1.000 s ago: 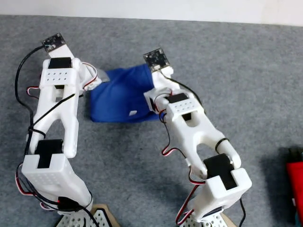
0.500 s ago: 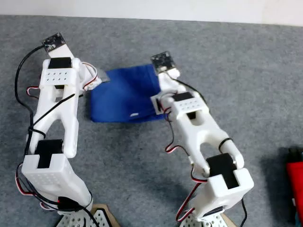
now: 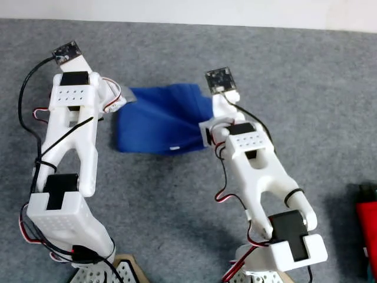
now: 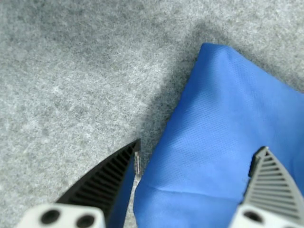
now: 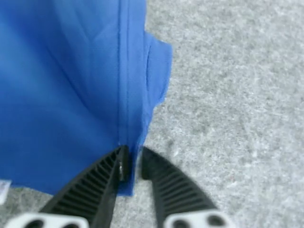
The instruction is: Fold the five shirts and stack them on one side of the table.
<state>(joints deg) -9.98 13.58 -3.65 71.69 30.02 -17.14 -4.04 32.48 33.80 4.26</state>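
Observation:
A blue shirt (image 3: 160,119) lies folded on the grey felt table between the two arms. My left gripper (image 4: 199,154) is open at the shirt's left edge, one finger on the bare felt and the other over the blue cloth (image 4: 223,128); in the high view it sits at the shirt's far left corner (image 3: 125,97). My right gripper (image 5: 131,161) is shut on the hem of the blue shirt (image 5: 66,80), at its right edge (image 3: 207,130) in the high view.
A red item (image 3: 368,227) with a dark piece above it lies at the table's right edge. A pale wall strip (image 3: 188,10) borders the far side. Bare grey felt (image 3: 306,88) spreads right of the shirt and in front of it.
The right arm has swung to the right with the shirt's hem in its grip, drawing the blue cloth wider to the right. The left arm has stayed put.

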